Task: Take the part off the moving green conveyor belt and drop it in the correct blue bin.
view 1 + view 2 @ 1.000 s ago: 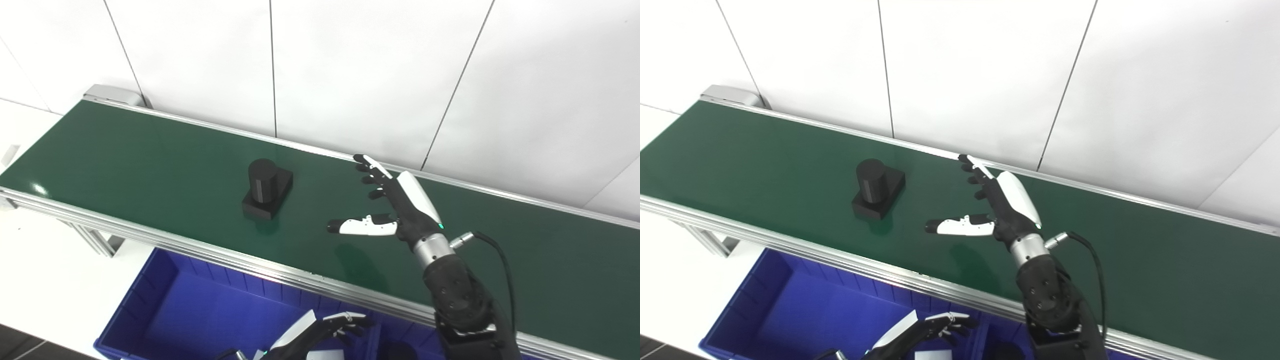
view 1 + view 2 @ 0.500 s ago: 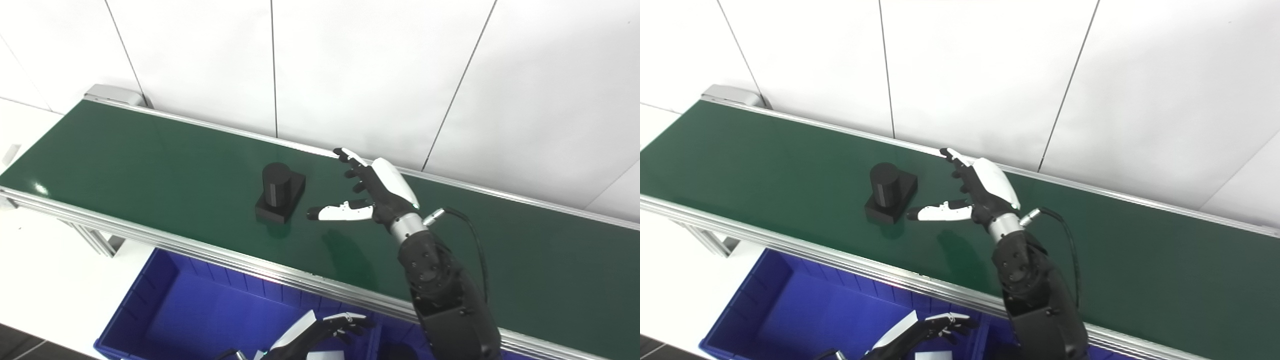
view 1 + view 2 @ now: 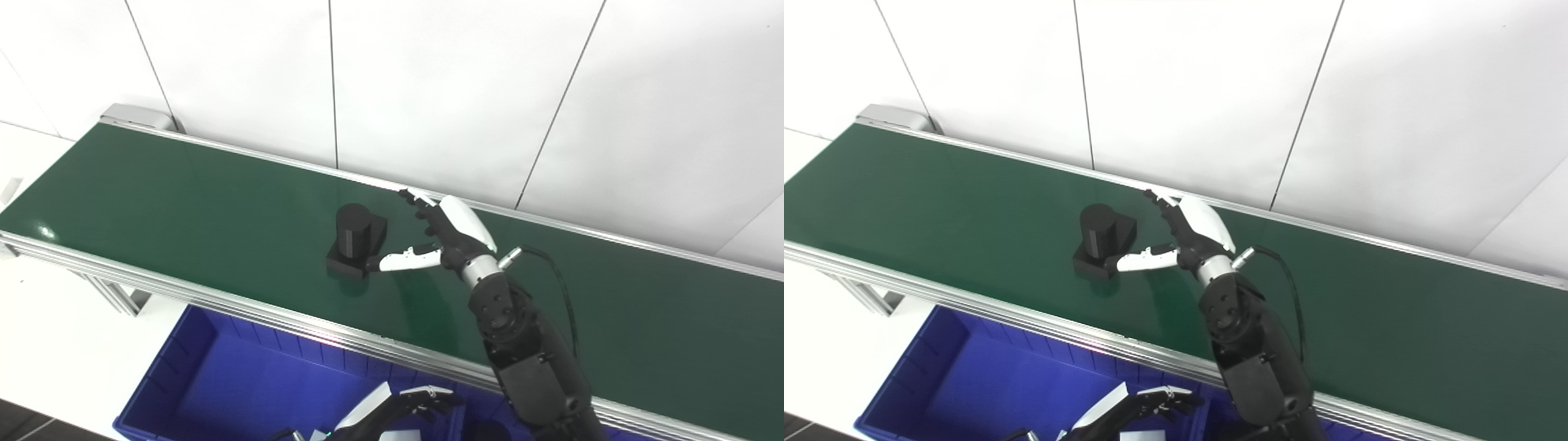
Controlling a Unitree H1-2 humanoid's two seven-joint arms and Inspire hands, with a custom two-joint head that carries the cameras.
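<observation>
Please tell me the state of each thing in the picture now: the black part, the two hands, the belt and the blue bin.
black part: upright on the belt, not lifted.
right hand: open, fingers spread beside the part, thumb at its base.
left hand: low over the bin, holding nothing.
green conveyor belt: carries only the part.
blue bin: uncovered.

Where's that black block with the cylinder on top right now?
The black block sits mid-belt on the green conveyor, just left of the right hand, whose thumb reaches its base.
</observation>
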